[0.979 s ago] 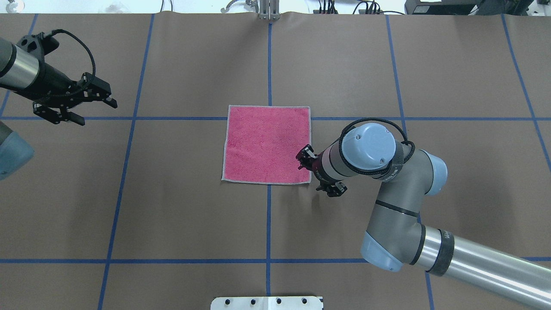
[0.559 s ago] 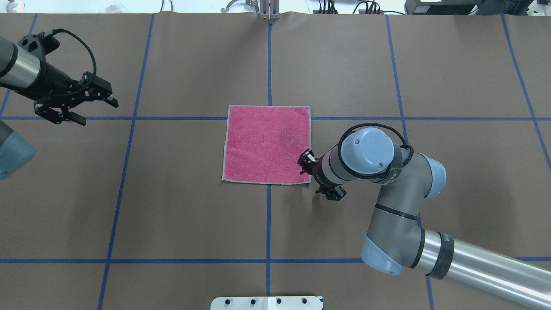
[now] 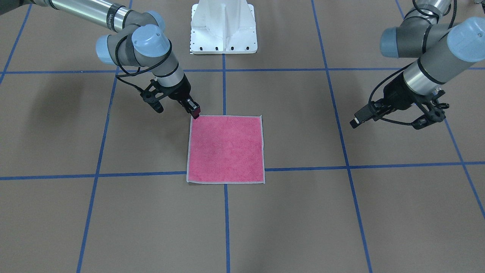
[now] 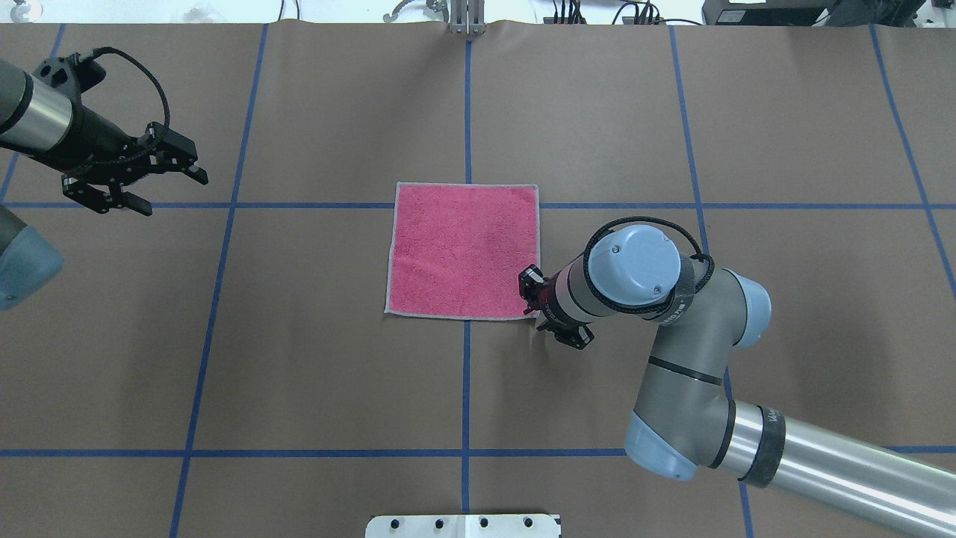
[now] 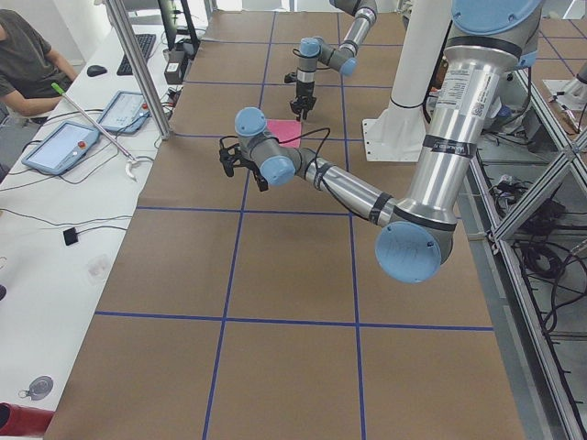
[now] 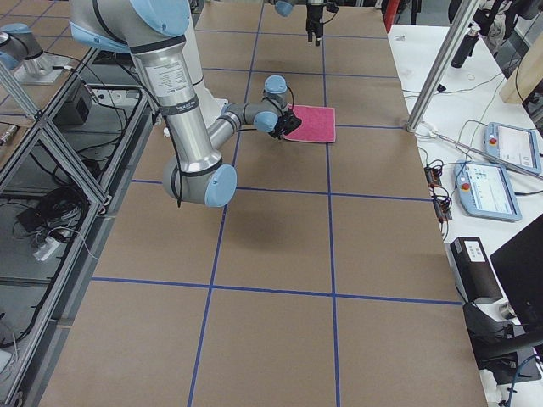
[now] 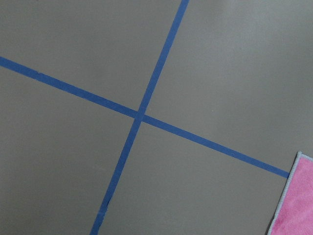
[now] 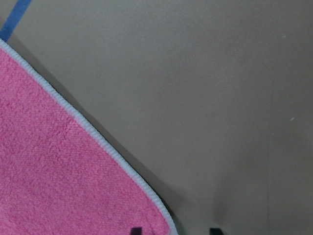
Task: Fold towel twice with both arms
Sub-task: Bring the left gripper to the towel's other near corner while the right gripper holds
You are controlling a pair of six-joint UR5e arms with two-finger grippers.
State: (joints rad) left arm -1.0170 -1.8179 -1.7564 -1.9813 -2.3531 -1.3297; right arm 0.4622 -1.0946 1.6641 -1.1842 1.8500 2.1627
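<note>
Now, R fingers half open, astride towel corner

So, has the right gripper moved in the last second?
Yes. The right gripper slid toward the robot along the towel's right edge, closer to its near corner.

a robotics lab (teach pendants beside a tape-gridded table).
</note>
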